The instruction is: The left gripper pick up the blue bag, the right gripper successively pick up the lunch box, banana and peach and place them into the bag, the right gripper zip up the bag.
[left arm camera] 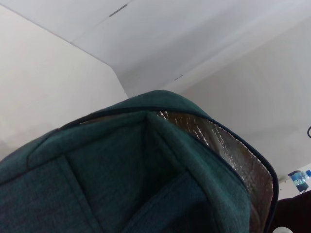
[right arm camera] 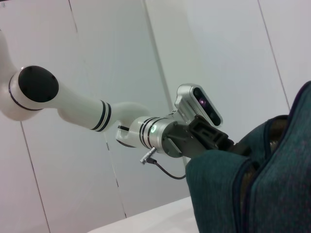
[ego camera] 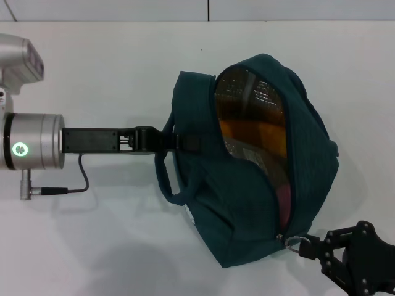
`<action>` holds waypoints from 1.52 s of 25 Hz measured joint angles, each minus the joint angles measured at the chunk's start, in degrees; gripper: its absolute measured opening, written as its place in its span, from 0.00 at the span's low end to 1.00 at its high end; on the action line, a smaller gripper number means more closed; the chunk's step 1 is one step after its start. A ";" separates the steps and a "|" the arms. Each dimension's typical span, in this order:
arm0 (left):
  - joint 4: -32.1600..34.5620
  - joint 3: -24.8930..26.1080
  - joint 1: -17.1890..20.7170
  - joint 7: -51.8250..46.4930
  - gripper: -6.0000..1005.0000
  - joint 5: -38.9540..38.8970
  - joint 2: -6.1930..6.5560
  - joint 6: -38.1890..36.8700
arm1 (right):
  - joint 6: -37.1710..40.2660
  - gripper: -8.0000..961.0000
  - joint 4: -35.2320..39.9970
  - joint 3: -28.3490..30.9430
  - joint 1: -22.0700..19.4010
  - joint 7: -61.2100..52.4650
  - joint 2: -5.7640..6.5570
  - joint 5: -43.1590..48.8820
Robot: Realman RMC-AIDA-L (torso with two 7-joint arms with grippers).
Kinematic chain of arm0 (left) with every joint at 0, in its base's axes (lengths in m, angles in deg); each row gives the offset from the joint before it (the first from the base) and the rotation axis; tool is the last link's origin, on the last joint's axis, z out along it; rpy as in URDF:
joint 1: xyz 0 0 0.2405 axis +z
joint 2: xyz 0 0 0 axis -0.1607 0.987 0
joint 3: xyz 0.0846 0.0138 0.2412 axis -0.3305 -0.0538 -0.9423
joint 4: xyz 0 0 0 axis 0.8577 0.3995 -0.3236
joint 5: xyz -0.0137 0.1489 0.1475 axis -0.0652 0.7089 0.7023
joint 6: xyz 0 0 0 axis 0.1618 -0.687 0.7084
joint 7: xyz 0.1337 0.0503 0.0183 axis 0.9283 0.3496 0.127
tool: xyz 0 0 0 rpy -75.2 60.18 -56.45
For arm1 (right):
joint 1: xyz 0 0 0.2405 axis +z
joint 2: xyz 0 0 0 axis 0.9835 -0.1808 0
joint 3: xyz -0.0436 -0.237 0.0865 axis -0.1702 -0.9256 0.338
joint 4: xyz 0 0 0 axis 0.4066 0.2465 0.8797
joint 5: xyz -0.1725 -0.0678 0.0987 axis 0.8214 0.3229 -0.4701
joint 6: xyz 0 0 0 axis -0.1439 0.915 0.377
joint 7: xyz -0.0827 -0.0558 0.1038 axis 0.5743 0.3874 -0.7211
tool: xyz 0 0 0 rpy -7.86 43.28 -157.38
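The blue bag [ego camera: 247, 203] rests on the white table with its mouth open, showing silvery lining [ego camera: 253, 92]. My left gripper [ego camera: 185, 142] is shut on a loop handle at the bag's left side. Inside the bag, a yellow-orange patch [ego camera: 253, 131] looks like the banana. A pink patch low in the opening [ego camera: 285, 200] looks like the peach. I cannot make out the lunch box. My right gripper [ego camera: 307, 245] is at the bag's lower right corner, shut on the silver ring zipper pull [ego camera: 296, 242]. The left wrist view shows bag fabric [left arm camera: 121, 170]. The right wrist view shows the bag [right arm camera: 272, 184] and the left gripper [right arm camera: 214, 138].
The white table [ego camera: 92, 246] spreads around the bag, its far edge [ego camera: 123, 21] meeting a pale wall. A thin cable [ego camera: 77, 185] loops below the left wrist. A small bottle [left arm camera: 300, 179] shows far off in the left wrist view.
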State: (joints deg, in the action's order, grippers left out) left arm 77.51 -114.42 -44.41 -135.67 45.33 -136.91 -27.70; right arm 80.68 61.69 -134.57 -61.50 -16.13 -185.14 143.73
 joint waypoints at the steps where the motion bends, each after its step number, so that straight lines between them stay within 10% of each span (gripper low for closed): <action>1: 0.00 0.00 0.11 0.00 0.07 -0.21 0.03 0.02 | -0.03 0.03 0.00 0.00 0.00 -0.02 0.00 0.00; 26: 0.00 0.02 2.28 8.46 0.07 -4.56 -0.18 0.49 | 4.04 0.03 -0.58 4.70 2.58 -0.24 -0.57 -2.08; 31: 0.80 0.00 5.09 11.94 0.19 -11.93 -0.72 -0.14 | 4.34 0.03 -0.56 4.96 2.79 -0.26 -0.67 -2.22; 33: 1.19 -0.01 6.17 12.96 0.42 -13.88 -0.77 -0.35 | 4.48 0.03 -0.54 5.09 2.82 -0.27 -0.71 -2.65; 38: 1.41 0.00 7.79 17.53 0.61 -17.40 -0.43 -3.23 | 5.81 0.03 -0.19 5.11 3.19 -0.28 -0.84 -4.97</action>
State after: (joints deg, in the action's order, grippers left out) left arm 78.92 -114.42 -36.62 -118.15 27.93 -137.34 -30.93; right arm 86.48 61.50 -129.46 -58.32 -16.41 -185.97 138.77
